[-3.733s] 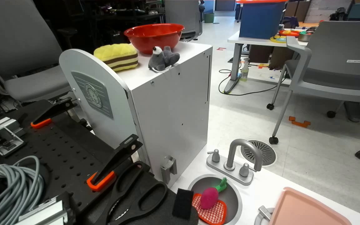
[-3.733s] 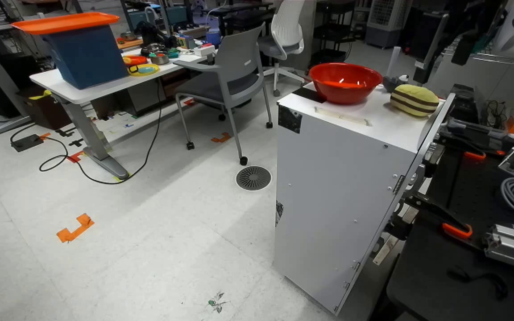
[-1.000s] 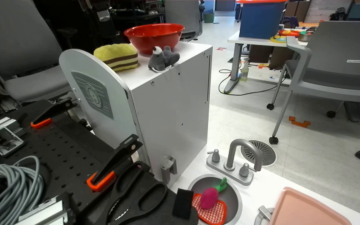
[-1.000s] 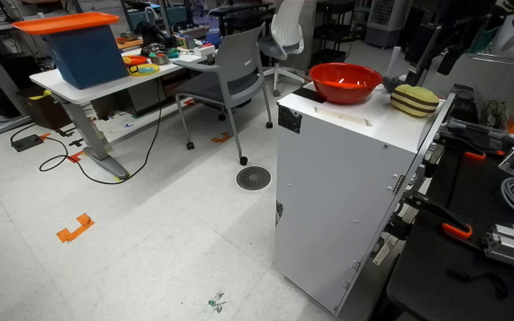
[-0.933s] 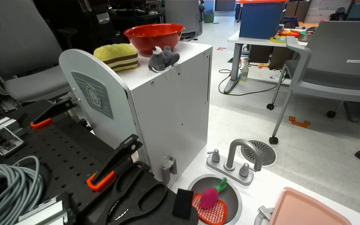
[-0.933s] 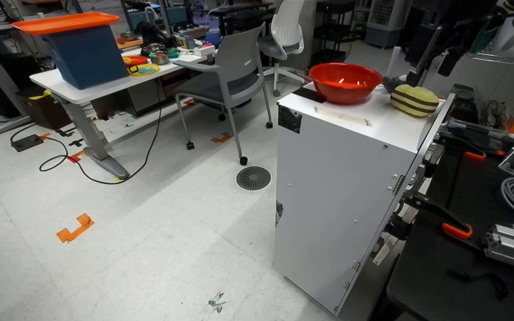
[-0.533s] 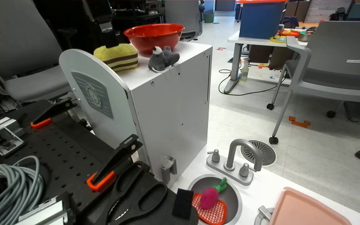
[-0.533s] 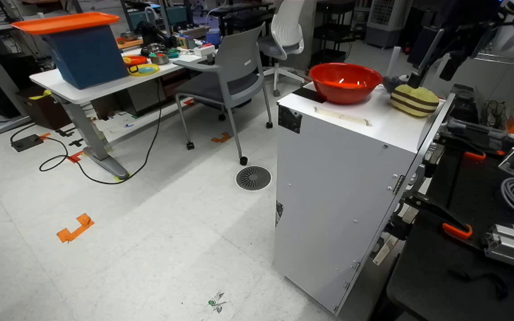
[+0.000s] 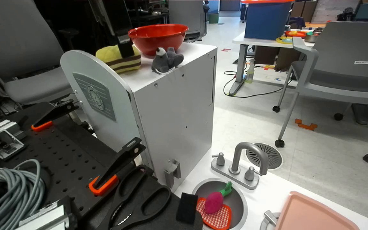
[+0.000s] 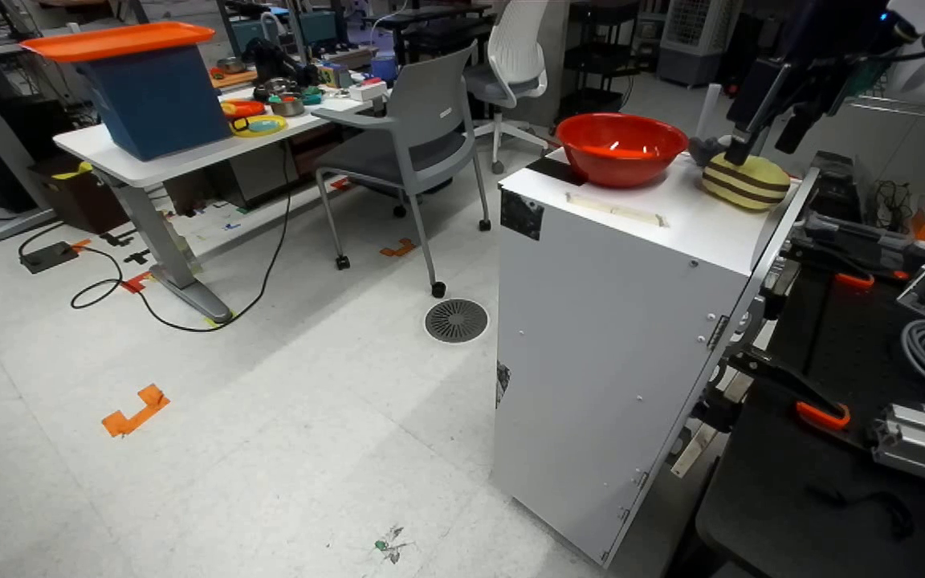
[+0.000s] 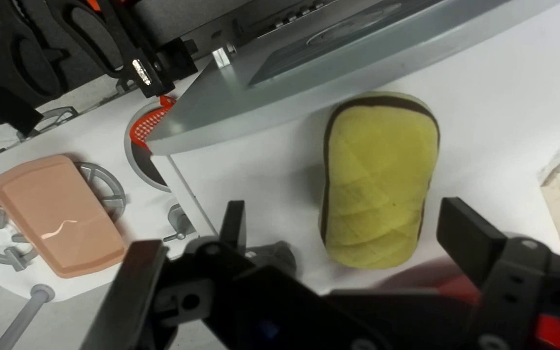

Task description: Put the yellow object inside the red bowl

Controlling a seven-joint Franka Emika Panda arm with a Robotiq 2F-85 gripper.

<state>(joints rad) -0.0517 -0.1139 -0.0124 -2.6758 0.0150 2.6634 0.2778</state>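
The yellow object lies on the white cabinet top in both exterior views [image 9: 110, 58] [image 10: 743, 186], with dark brown bands on its sides. In the wrist view the yellow object [image 11: 379, 165] lies lengthwise, its near end between the fingers. The glossy red bowl stands beside it in both exterior views [image 9: 158, 37] [image 10: 621, 156]. A bit of the red bowl [image 11: 459, 288] shows behind the gripper in the wrist view. My gripper [image 11: 344, 218] is open and empty, with a gap on each side of the yellow object. In an exterior view the gripper [image 10: 766, 144] hangs just over the object.
A grey plush toy [image 9: 163, 60] sits beside the yellow object and bowl, and shows near a finger in the wrist view [image 11: 277, 257]. A raised rounded panel [image 9: 72, 64] edges the white cabinet. A strip of tape lies on its top. A faucet [image 9: 251, 159] stands below.
My gripper has come into view from above and moved down to the yellow object, shifting toward the bowl's side. The yellow object, bowl and plush toy have not moved.
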